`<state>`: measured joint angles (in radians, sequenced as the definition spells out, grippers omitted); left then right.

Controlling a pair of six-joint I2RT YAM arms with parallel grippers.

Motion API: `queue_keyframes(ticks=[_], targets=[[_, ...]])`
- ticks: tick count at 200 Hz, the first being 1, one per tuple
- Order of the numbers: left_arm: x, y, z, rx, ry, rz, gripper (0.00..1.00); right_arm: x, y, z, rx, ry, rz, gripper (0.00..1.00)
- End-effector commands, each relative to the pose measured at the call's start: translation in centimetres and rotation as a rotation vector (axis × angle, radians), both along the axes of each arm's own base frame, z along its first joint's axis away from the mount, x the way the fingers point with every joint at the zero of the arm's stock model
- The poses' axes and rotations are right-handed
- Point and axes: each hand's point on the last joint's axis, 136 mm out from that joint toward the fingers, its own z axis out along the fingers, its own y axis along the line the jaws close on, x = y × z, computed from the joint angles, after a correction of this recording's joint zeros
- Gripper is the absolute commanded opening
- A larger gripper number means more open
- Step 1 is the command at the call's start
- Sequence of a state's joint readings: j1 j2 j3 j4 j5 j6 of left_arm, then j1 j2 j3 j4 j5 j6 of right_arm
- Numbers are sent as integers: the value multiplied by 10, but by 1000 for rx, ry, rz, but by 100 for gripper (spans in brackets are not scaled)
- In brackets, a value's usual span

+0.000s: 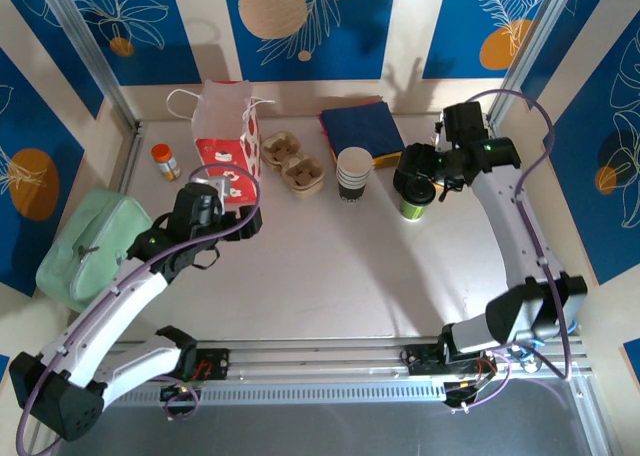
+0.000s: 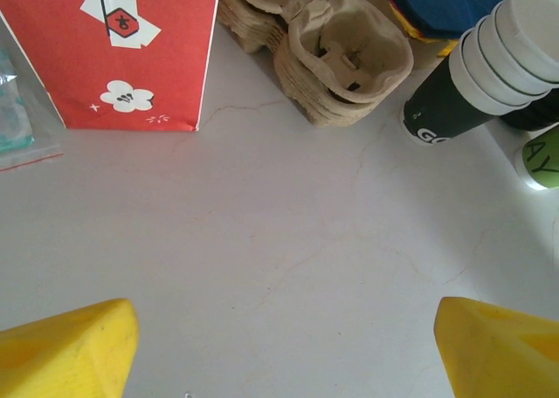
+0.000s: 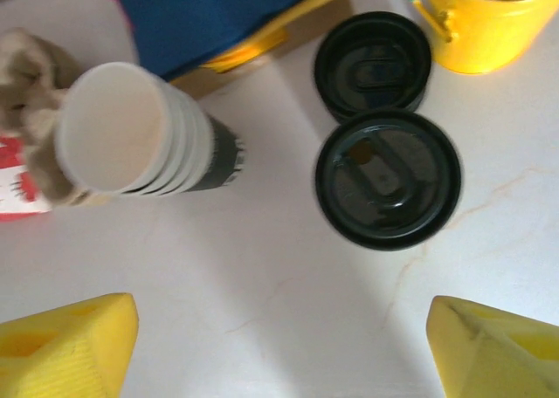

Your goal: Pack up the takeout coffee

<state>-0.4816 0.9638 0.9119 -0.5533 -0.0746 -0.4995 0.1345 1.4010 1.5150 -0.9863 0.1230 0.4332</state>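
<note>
The takeout coffee, a small green cup, stands on the table at the right with a round black lid sitting on top of it. Its green side also shows at the right edge of the left wrist view. My right gripper hovers just above and beside the lidded cup, open, with nothing between its yellow fingers. From above, the right gripper hangs over the cup. My left gripper is open over bare table, short of the red bag.
A second black lid lies behind the cup, beside a yellow cup of utensils. A stack of white-rimmed dark cups, brown cup carriers, a red paper bag, blue napkins, a green bag and an orange-capped bottle ring the table.
</note>
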Motion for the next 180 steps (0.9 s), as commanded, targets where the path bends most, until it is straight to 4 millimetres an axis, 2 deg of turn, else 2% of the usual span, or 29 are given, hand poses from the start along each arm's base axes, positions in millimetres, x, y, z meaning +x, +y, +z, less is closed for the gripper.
queue_keyframes(ticks=[1, 40, 68, 82, 107, 135, 157, 180], targets=[[4, -5, 18, -54, -21, -3, 87, -11, 30, 9, 102, -58, 118, 86], [16, -22, 17, -121, 1, -17, 82, -22, 79, 0, 157, -149, 282, 85], [31, -48, 14, -211, 29, -48, 78, -36, 118, -16, 150, -244, 411, 85], [40, -61, 9, -238, 48, -52, 77, -42, 129, -26, 119, -304, 454, 85], [52, -84, 1, -259, 69, -56, 75, -49, 135, -42, 135, -383, 476, 85], [65, -106, -15, -243, 104, -39, 72, -52, 130, -62, 136, -423, 453, 85], [76, -119, -29, -218, 133, 3, 70, -52, 125, -83, 138, -437, 419, 85], [91, -128, -41, -203, 153, 60, 67, -50, 123, -89, 136, -424, 396, 85]])
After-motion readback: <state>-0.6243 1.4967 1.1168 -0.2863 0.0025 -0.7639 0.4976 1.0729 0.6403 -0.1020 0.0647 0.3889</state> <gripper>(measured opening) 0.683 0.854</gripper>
